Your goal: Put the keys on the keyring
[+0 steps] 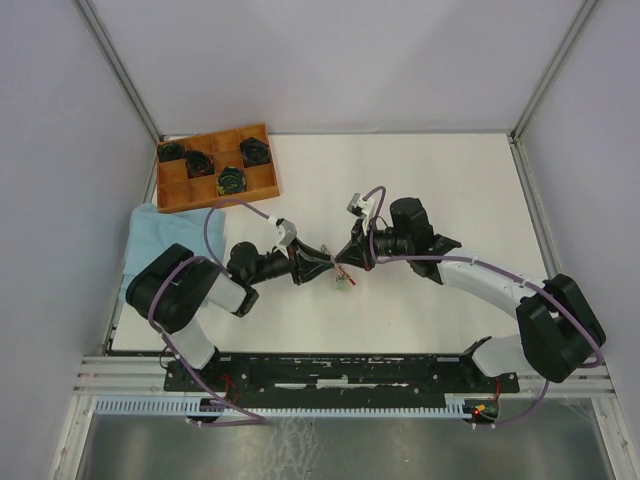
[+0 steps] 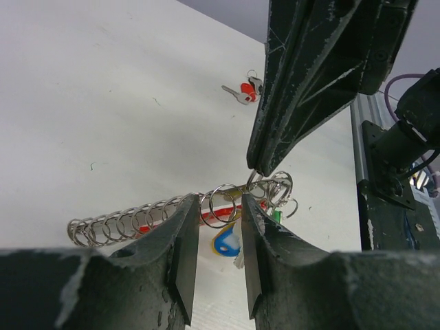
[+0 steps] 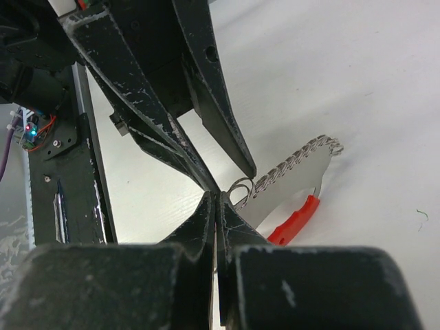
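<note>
Left wrist view alone shows a red key beyond the right gripper, which is clamped on the keyring. Left gripper straddles the chain, jaws part-spread, grip unclear; right wrist shows the red strap.

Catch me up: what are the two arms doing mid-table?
Both arms meet at mid-table over the keyring. The right gripper is pinched shut on one of its rings, while the left gripper has its fingers either side of a neighbouring ring; whether they press on it is unclear. A blue-headed key hangs below the rings and looks threaded on. A red-headed key lies apart on the table, not yet on.
</note>
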Controlling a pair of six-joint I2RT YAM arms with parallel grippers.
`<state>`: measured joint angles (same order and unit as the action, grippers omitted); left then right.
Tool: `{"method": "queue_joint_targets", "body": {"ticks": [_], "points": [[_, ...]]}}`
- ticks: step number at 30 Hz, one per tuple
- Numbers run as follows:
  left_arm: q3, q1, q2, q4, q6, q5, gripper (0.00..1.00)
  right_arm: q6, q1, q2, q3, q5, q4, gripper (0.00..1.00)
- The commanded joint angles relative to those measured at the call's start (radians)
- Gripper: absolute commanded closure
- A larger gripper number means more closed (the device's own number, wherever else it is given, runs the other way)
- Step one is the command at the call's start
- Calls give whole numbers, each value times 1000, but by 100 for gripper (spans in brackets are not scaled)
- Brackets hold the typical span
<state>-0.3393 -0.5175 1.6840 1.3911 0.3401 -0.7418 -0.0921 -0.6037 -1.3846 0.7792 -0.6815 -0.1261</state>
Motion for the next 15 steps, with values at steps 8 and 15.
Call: {"method": "queue_joint_targets", "body": {"ticks": [8,15], "points": [[45,-2,-7,220,-27,-71,61,-25,2,34,-25,-38,-140,99],[18,-1,11,222,-17,-87,62,-35,2,33,-30,-61,-163,99]]}}
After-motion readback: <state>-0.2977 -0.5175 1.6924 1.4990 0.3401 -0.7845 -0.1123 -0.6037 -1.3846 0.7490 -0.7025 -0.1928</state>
